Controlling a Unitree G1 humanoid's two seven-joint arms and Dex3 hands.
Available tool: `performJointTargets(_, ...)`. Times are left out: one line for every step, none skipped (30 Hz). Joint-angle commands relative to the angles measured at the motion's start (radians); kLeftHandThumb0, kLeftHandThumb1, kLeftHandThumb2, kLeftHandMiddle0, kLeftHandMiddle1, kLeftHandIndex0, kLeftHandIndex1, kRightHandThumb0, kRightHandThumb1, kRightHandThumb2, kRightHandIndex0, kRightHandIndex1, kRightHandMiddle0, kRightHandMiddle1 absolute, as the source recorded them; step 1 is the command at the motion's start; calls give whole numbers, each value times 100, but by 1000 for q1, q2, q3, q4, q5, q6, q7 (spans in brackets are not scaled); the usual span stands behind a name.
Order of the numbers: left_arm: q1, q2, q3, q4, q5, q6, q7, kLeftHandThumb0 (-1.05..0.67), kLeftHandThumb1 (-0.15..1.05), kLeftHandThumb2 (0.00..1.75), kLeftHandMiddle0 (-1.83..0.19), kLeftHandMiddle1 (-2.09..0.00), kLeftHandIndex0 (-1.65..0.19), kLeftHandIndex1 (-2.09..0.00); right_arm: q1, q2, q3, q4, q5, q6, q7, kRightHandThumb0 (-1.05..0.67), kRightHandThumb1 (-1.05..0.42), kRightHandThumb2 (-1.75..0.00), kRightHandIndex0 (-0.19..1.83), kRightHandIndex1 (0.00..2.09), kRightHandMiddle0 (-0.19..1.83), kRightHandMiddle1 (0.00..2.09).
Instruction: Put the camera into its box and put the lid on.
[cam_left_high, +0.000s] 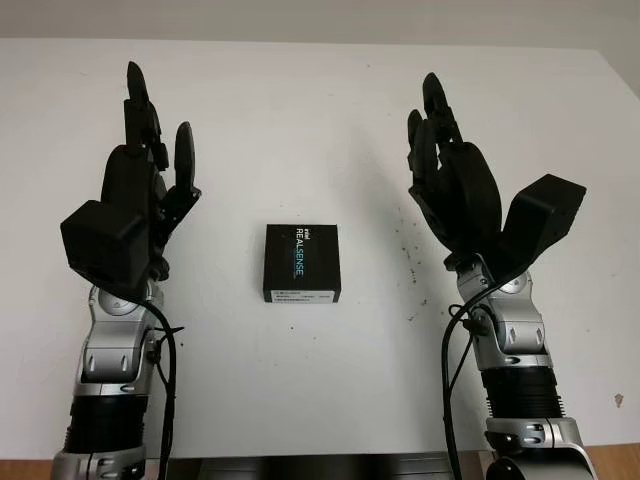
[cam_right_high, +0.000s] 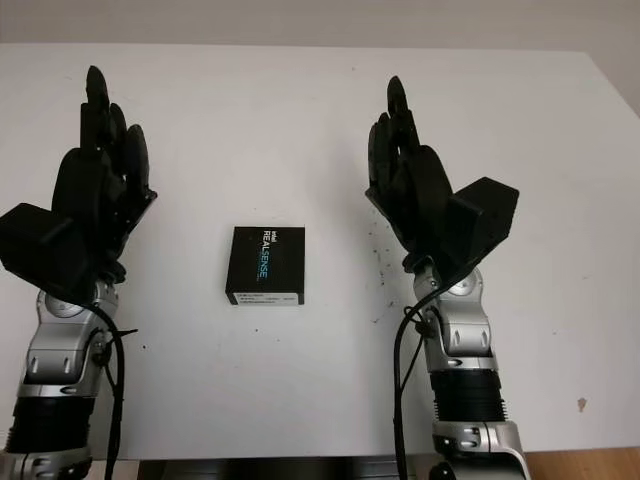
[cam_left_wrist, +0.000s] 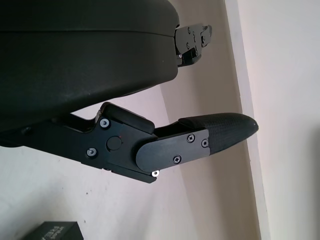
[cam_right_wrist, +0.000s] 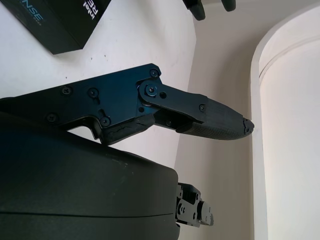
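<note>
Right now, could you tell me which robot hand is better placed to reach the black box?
Neither clearly. The closed black box sits between the open left robot hand and open right robot hand; the two look about equally near.

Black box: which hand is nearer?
Neither clearly. The left hand is open beside the black box on its left; the right hand is open on the other side, about as near.

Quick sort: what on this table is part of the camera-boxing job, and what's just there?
Job:
- black rectangular RealSense box, lid on, mid-table between the hands
- left hand, open, raised above the table
- right hand, open, raised above the table

Just there:
- white table
- dark specks beside the box
</note>
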Motion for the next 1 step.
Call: performJointTargets(-19,-10,1,4,-1,-21,-1,-82,105,64,19,0,19,0,15,3,-4,-4,2,1,-5,-78,-105,-69,-19,0,-19,0)
